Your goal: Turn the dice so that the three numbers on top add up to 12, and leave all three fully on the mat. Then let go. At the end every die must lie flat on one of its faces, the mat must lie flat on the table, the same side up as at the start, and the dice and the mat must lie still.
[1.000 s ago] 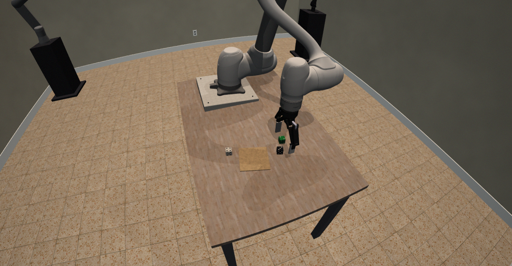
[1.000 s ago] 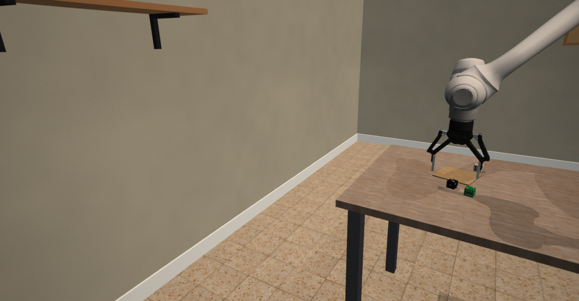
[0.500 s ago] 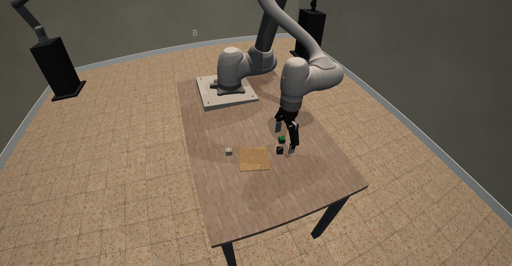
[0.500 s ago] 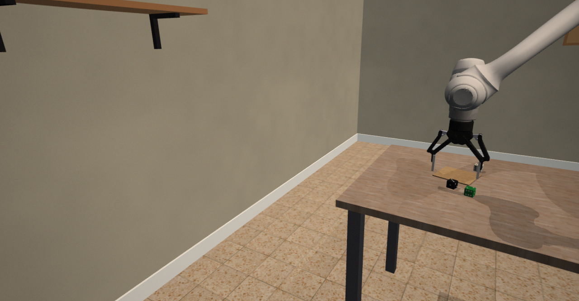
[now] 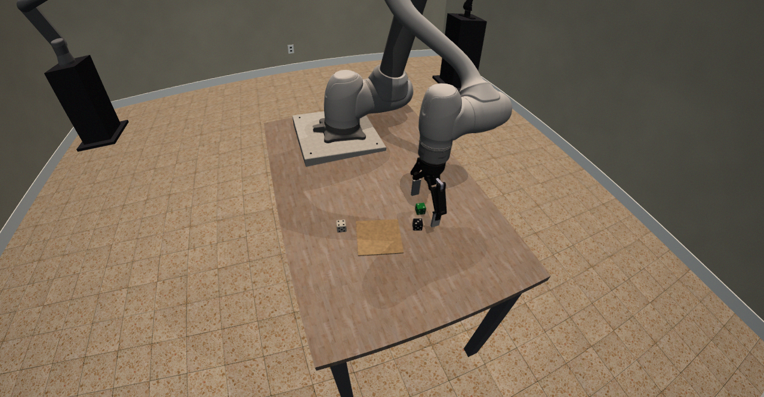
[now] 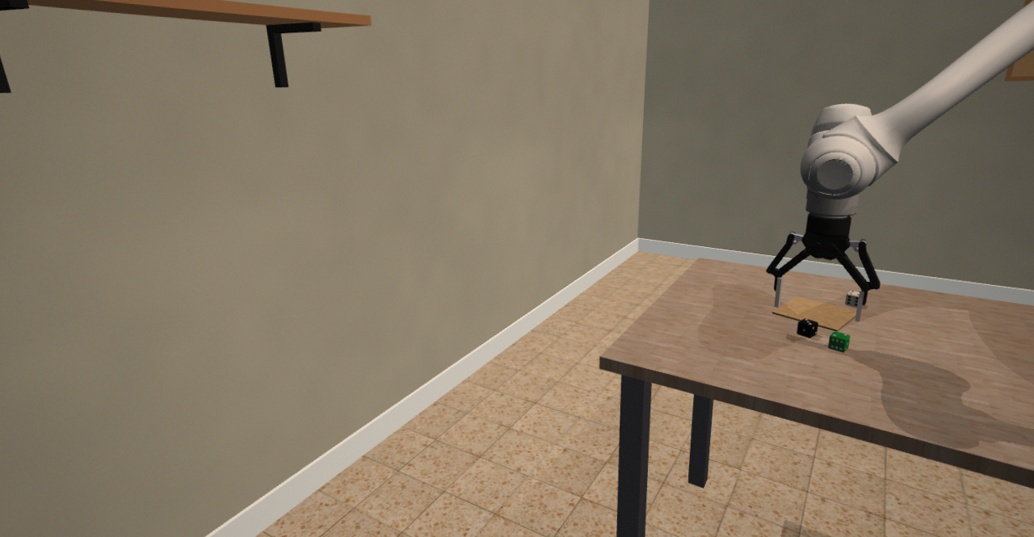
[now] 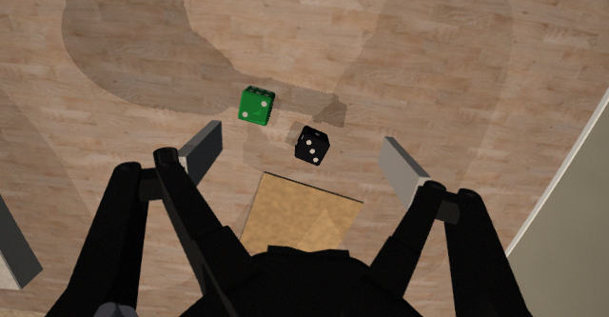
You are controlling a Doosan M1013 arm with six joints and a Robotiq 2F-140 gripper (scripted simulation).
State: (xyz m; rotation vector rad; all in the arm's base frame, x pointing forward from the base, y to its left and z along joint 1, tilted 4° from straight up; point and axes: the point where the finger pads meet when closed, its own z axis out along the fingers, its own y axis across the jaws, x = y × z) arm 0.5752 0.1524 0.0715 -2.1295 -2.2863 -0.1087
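A tan square mat [image 5: 379, 237] [image 6: 795, 308] [image 7: 295, 212] lies flat on the wooden table [image 5: 427, 298] [image 6: 723, 360] [image 7: 428, 46]. All three dice lie on the bare table, off the mat. The black die [image 5: 417, 224] [image 6: 806, 328] [image 7: 311, 146] lies just past the mat's edge with three pips up. The green die [image 5: 420, 208] [image 6: 838, 341] [image 7: 256, 106] lies close beside it with two pips up. The white die [image 5: 341, 226] [image 6: 854, 297] lies on the mat's other side. My gripper [image 5: 426, 206] [image 6: 817, 308] [image 7: 303, 143] is wide open and empty, pointing down a little above the black die.
The arm's base plate [image 5: 341, 141] is at the table's far end. Two black pedestals [image 5: 85, 100] [image 5: 464, 36] stand on the floor away from the table. A wall shelf [image 6: 180, 6] hangs high up. The table's edge runs near the dice in the exterior view.
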